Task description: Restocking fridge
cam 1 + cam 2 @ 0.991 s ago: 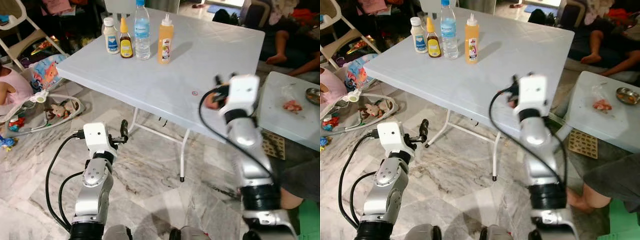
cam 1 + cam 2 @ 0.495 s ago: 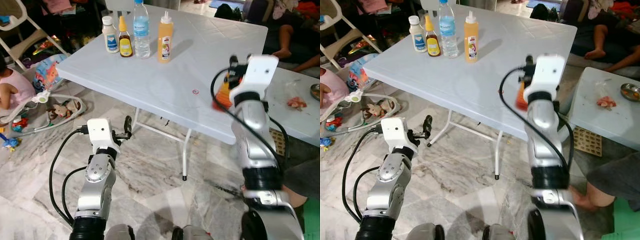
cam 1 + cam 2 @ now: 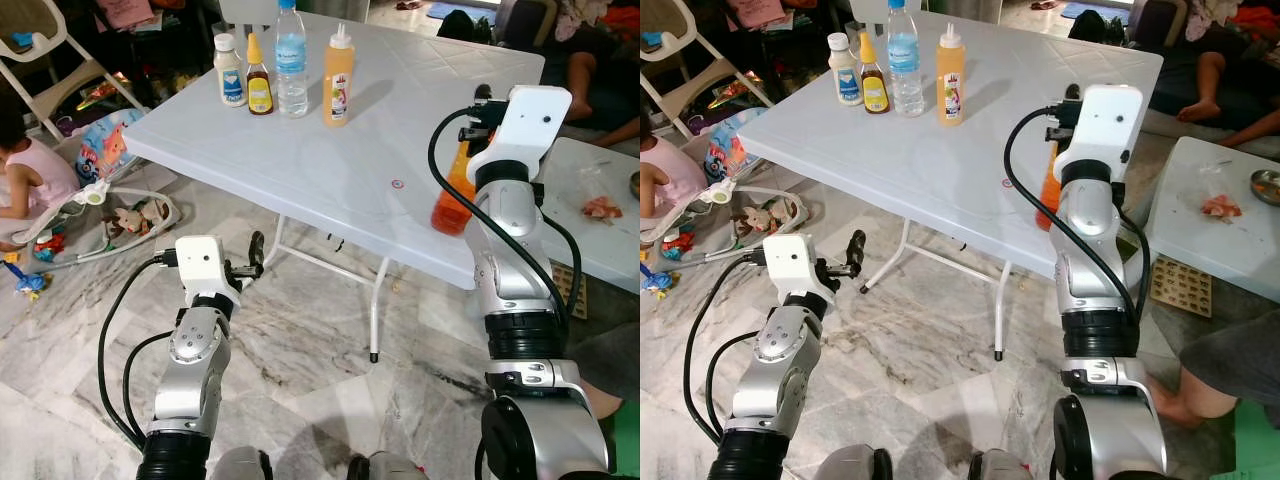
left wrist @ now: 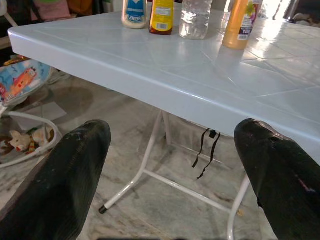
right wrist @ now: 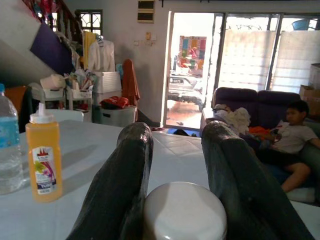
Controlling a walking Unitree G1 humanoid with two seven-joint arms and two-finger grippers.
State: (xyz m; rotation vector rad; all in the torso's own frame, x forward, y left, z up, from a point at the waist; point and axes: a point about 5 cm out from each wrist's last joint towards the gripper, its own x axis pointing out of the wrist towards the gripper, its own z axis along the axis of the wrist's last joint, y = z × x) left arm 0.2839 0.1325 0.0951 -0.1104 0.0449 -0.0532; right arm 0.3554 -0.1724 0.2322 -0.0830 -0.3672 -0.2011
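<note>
My right gripper (image 3: 478,125) is shut on the neck of an orange bottle (image 3: 453,196) with a white cap (image 5: 183,212), held upright over the white table (image 3: 330,160) near its right edge. I cannot tell whether its base touches the tabletop. At the table's far left corner stand a white bottle (image 3: 229,71), a brown sauce bottle (image 3: 260,78), a water bottle (image 3: 292,62) and a yellow squeeze bottle (image 3: 337,66). My left gripper (image 3: 252,262) hangs open, low in front of the table with nothing in it.
A child (image 3: 30,170) and a baby bouncer with toys (image 3: 110,215) are on the floor at the left. A lower white table (image 3: 590,235) with raw meat stands at the right, with people sitting behind it. Thin table legs (image 3: 378,310) stand ahead on the marble floor.
My right arm has risen and carried the orange bottle up over the table's right edge. The left arm has stayed put; the camera shifted slightly.
</note>
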